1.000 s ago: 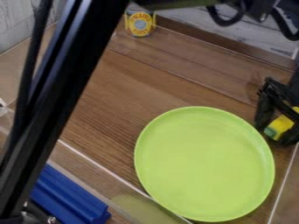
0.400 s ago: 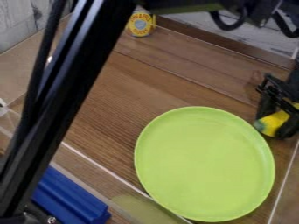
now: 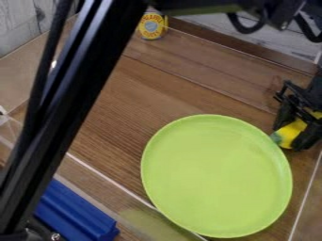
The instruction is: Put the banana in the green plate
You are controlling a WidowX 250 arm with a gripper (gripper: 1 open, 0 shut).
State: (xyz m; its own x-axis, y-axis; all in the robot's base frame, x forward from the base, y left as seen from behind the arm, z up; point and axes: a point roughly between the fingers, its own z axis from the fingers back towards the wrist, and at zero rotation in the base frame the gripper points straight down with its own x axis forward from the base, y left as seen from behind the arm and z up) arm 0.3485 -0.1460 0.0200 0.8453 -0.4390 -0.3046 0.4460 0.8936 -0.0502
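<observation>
We see the gripper [image 3: 299,120] low at the right edge of the wooden tabletop [image 3: 189,85], its black fingers closed around the banana [image 3: 295,134], a small yellow piece with a greenish end. The banana sits just beside the right rim of the green plate [image 3: 214,174], apparently touching it or nearly so; we cannot tell whether it rests on the tabletop. The plate lies flat near the front right part of the tabletop. A can with a yellow label [image 3: 151,25] stands at the far edge, well apart. A blue block [image 3: 73,215] lies at the front left corner. A dark arm link [image 3: 70,104] crosses the left foreground.
</observation>
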